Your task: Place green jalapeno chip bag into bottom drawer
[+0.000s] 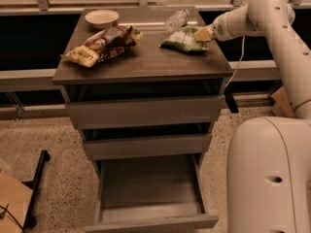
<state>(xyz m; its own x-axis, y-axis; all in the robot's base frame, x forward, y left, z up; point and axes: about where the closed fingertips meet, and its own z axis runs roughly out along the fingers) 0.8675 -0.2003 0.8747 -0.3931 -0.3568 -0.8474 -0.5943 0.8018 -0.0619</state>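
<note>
Currently the tool [203, 34] sits at the green jalapeno chip bag [182, 39] on the surface [146, 62], grip state not discernible; the bottom drawer [150, 188] stands open

There is one camera here. It looks down from high in front of the counter [146, 64] and faces the front edge squarely. The tilt is steep enough that the whole top shows, from the front corners to the back edge near the top of the view. It stands fairly close: the open bottom drawer [150, 193] runs to the lower border and the robot's body [267, 178] fills the lower right. The gripper [203, 34] sits near the right back corner, at the green jalapeno chip bag [182, 39].
</note>
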